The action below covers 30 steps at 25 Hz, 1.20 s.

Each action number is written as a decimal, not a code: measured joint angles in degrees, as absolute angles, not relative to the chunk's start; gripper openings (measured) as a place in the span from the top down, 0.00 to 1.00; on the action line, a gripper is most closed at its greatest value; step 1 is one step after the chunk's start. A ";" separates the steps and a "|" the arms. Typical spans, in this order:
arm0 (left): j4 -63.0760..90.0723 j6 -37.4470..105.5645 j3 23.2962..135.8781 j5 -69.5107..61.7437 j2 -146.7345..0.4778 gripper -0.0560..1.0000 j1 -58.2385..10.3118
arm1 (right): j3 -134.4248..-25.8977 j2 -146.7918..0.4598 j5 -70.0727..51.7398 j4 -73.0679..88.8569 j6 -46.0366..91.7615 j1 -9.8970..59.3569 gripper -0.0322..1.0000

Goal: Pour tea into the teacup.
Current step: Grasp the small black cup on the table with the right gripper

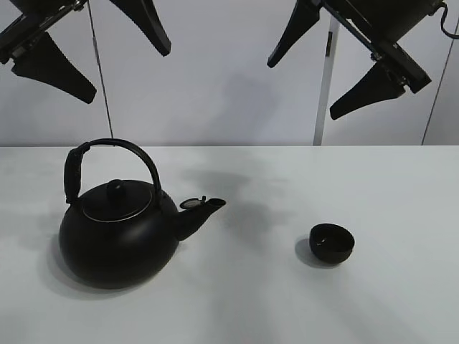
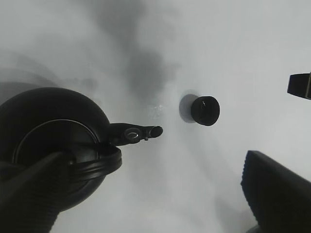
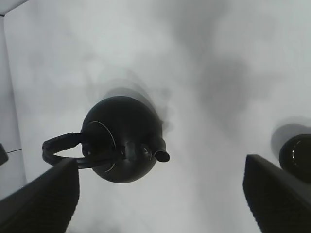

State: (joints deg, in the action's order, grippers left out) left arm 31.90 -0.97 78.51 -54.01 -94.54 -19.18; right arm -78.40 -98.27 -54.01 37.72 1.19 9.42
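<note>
White table (image 1: 401, 186): kettle (image 1: 118, 240), teacup (image 1: 332, 242) apart; L tool (image 1: 128, 72), R tool (image 1: 303, 89) splayed, cropped overhead.

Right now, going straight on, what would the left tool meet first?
Likely the kettle: one finger overlaps its handle, while the left tool centres on bare table near the spout. Depth unclear.

We find no writing, label, brand mark or number to read in any view: the black kettle (image 1: 118, 240), the small teacup (image 1: 332, 242) and the white table (image 1: 251, 308) all show plain, unmarked surfaces
</note>
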 joint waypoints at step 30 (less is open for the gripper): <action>31.90 -0.93 78.51 -54.01 -94.54 0.29 -19.18 | -71.02 -109.02 -46.06 -6.18 -5.94 23.88 0.37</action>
